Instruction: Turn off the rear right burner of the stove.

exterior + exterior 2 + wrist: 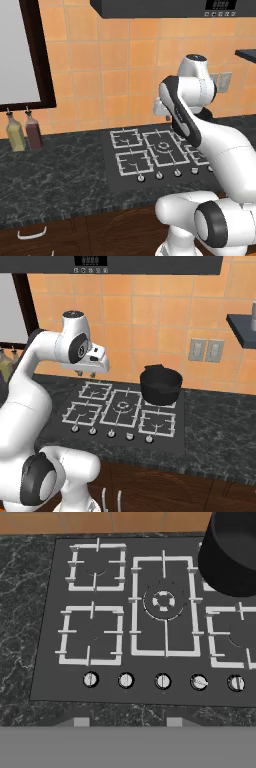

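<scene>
The stove (46, 667) is a black glass cooktop (120, 442) with five pale-grey grates and a front row of five silver knobs. A black pot (232, 554) stands on the rear right burner (206, 587) and hides most of its grate; the same pot (160, 385) shows at the back right. The fourth knob from the left (199, 682) has its mark tilted, while the other knobs (162, 681) point straight. My gripper (128, 722) hangs open above the cooktop's front edge, well above the knobs and touching nothing. From the right base it hovers (86, 374) over the rear left grate.
Two bottles (22, 131) stand on the dark counter left of the stove. A range hood (90, 263) hangs overhead. The tiled wall carries outlets (206, 349), and a shelf (242, 322) juts out at the right. My own arm (200, 135) covers the cooktop's right side.
</scene>
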